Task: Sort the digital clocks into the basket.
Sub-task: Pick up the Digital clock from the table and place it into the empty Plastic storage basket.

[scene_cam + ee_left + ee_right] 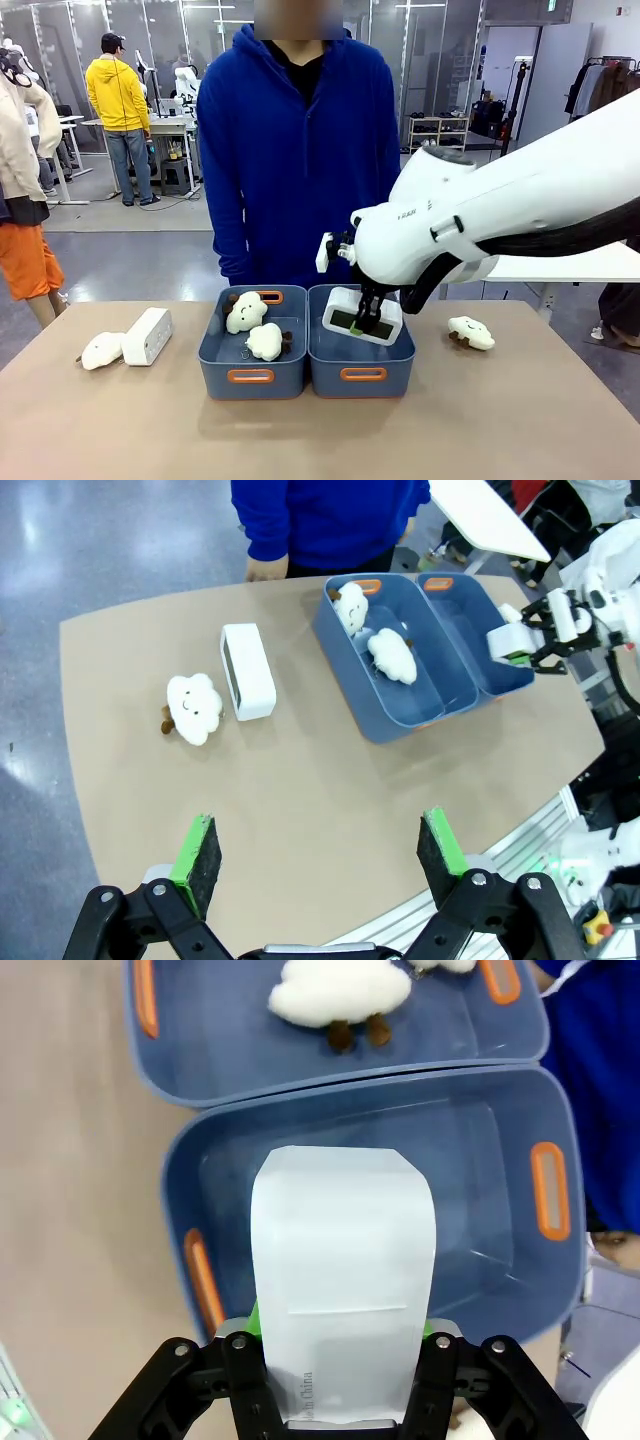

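Right gripper (366, 320) clamped on 1 digital clock (343, 1260), held over right basket (330, 378), not yet released. 2nd digital clock (148, 336) untouched on table (320, 440), 9 o'clock of that basket. Left gripper (318, 825) spread wide, nothing held.

right hand (343, 1325) pads (254, 1317) mostly hidden, behind clock (343, 1260)

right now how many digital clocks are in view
2. One digital clock is clamped in the right arm's jaws over the right-hand basket; the other clock stands on the table left of both baskets, beside a plush toy. None seems hidden.
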